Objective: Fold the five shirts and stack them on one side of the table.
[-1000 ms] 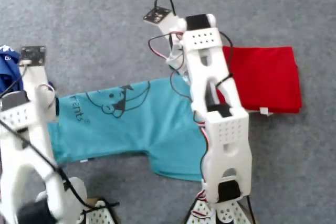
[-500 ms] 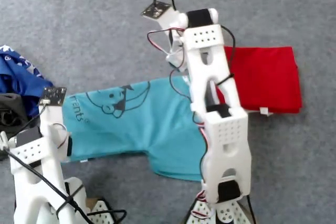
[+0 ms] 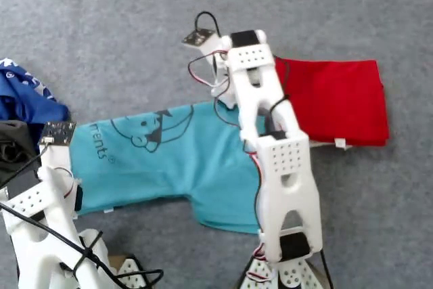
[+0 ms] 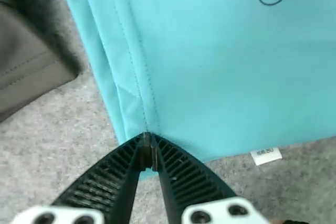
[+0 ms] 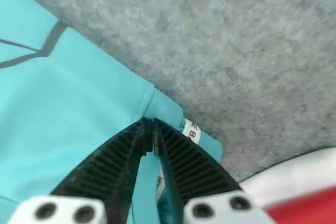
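1. Teal shirt [image 3: 169, 160]: I see it spread flat at the centre of the grey table [image 3: 101, 38] in the high view, printed side up, long axis running 9 to 3 o'clock.

2. Left gripper [image 4: 147, 144]: clenched. In the left wrist view both ribbed jaws meet on the stitched hem corner of the teal shirt [image 4: 210, 66], with no cloth pinched between the tips. In the high view this contact sits at the shirt's 8 o'clock corner, under the left arm [image 3: 40, 201]. A white tag [image 4: 265, 156] lies flat on the table just beside the hem. A dark grey garment [image 4: 26, 77] lies near the corner, apart from the teal cloth.

3. Right gripper [image 5: 152, 130]: clenched. Its jaws are pressed together on the edge of the teal shirt [image 5: 63, 114], just beside a small label [image 5: 191, 131]. In the high view the right arm [image 3: 277, 160] extends from 6 o'clock across the shirt to its 1 o'clock corner.

4. Red shirt [image 3: 338, 99]: folded into a rectangle at 2 o'clock on the table, just beside the right arm.

5. Blue shirt [image 3: 24, 96]: crumpled at the 9 o'clock table edge, touching the dark grey garment [image 3: 10, 143] below it.
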`<state>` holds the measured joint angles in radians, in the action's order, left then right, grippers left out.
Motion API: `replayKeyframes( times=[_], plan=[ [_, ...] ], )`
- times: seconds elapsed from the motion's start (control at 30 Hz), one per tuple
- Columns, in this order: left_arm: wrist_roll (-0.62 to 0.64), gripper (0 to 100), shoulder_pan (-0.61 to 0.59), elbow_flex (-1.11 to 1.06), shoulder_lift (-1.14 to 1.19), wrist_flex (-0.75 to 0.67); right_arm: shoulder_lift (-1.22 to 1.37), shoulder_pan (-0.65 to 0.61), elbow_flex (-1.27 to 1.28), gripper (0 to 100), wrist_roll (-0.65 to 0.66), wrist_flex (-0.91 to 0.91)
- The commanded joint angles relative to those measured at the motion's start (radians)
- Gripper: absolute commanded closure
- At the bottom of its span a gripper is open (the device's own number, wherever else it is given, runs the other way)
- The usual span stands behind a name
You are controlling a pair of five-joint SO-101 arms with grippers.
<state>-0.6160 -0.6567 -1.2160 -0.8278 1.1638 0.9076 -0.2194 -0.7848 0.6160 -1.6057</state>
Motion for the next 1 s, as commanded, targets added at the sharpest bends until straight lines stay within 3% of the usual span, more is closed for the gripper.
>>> replayKeyframes(
  times=[0.0, 0.27, 0.57, 0.73, 0.87, 0.97],
  plan=[
    [-0.009, 97, -0.010, 0.008, -0.018, 0.003, 0.001, 0.021, -0.015, 98.4, -0.006, 0.011],
    [-0.117, 97, -0.039, 0.050, -0.018, 0.012, -0.004, 0.066, -0.163, 98.4, -0.003, -0.069],
    [-0.118, 97, -0.038, 0.303, -0.011, 0.195, -0.010, 0.069, -0.348, 98.4, -0.006, -0.160],
    [-0.115, 97, -0.038, 0.360, -0.011, 0.218, -0.124, 0.066, -0.275, 98.4, -0.008, -0.161],
    [-0.112, 97, -0.044, 0.335, -0.017, 0.213, -0.335, 0.066, -0.077, 98.4, 0.003, -0.161],
    [-0.109, 97, -0.039, 0.274, -0.018, 0.183, -0.542, 0.055, 0.174, 98.4, 0.135, -0.160]
  ],
)
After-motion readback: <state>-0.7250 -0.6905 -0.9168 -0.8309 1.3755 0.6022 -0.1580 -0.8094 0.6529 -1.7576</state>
